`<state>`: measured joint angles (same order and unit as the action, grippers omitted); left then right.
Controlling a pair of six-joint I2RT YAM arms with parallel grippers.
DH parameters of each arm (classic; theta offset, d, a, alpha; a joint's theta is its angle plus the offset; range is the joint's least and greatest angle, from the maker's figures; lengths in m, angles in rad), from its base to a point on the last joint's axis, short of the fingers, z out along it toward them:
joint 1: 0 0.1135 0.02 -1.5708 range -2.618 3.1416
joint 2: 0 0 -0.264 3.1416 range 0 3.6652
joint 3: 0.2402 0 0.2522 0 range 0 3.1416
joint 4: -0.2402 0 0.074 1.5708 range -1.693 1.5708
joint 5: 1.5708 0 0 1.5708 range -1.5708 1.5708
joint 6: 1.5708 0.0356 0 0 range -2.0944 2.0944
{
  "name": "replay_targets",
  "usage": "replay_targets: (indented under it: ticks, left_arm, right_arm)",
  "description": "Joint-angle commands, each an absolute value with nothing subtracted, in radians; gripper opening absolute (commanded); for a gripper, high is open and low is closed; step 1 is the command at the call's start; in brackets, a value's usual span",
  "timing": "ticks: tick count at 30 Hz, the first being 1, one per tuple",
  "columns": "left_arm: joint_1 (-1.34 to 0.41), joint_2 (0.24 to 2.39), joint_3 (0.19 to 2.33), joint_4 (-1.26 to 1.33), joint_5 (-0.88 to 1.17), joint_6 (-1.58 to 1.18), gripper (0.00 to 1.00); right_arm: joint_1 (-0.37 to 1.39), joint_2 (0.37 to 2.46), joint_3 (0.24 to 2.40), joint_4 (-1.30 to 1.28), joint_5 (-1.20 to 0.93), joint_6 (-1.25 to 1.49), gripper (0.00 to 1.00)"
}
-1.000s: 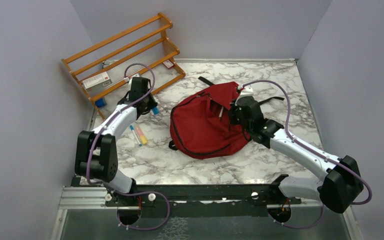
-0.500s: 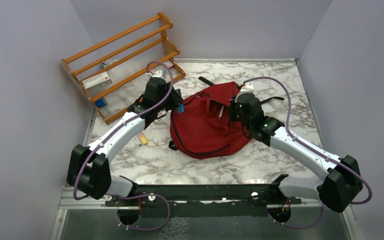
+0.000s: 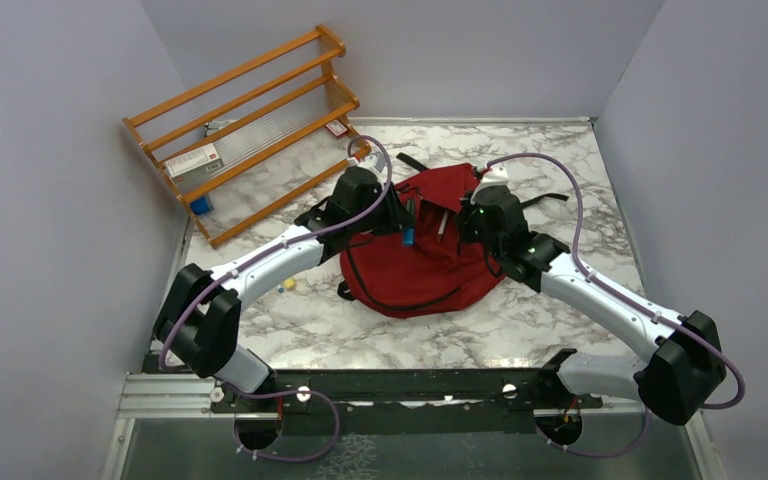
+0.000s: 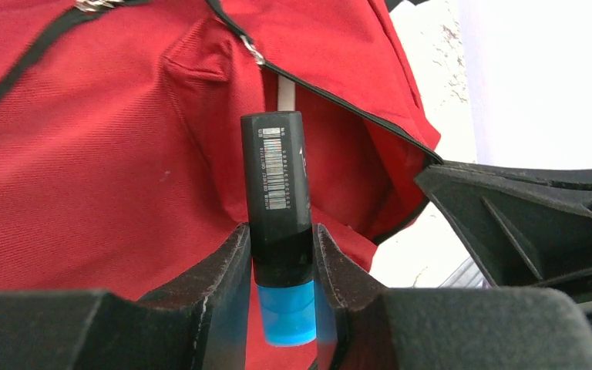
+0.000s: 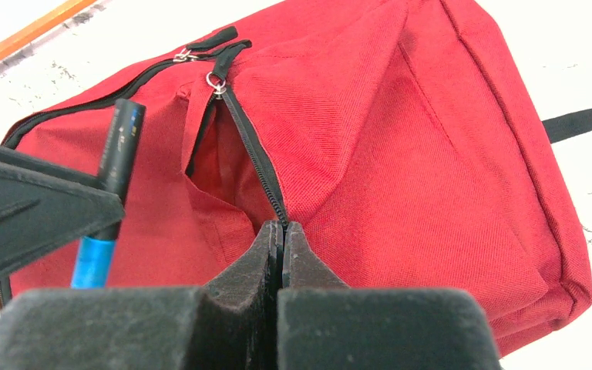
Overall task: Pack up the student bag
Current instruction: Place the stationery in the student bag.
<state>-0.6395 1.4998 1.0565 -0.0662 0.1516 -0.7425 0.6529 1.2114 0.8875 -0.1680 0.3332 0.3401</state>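
Now left gripper (image 4: 280, 240) clamps a cylindrical marker (image 4: 277, 169) (blue-capped); right gripper (image 5: 281, 231) pinches zipper (image 5: 251, 148) on woven bag (image 5: 401, 139).

dark red soft fabric backpack (image 3: 430, 265), black zipper trim. black cylindrical marker (image 4: 277, 177) over it: blue cap, white barcode label. white-grey marbled tabletop (image 3: 560, 160) under backpack; orange wooden slatted rack (image 3: 250, 110) far left of it.

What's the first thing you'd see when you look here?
A big red bag lies mid-table. The left claw holds a black marker with a blue end by its opening, while the right claw pinches the zipper edge. A wooden rack stands far left.
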Motion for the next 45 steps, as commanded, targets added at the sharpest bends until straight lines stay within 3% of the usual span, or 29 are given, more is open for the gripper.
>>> replay_targets:
  ticks: [1, 33, 42, 45]
  left_arm:
    - [-0.682, 1.525, 1.101, -0.011, 0.188, -0.779, 0.0]
    - [-0.726, 1.829, 1.334, 0.059, 0.223, -0.834, 0.01]
    - [-0.727, 1.887, 1.374, 0.072, 0.241, -0.845, 0.38]
    - [-0.727, 1.882, 1.372, 0.057, 0.241, -0.834, 0.45]
  right_arm:
    - [0.657, 1.184, 0.918, -0.159, 0.367, 0.347, 0.01]
    - [0.657, 1.169, 0.906, -0.158, 0.299, 0.373, 0.01]
    - [0.657, 1.167, 0.89, -0.159, 0.301, 0.385, 0.01]
    - [0.657, 1.167, 0.888, -0.158, 0.303, 0.388, 0.01]
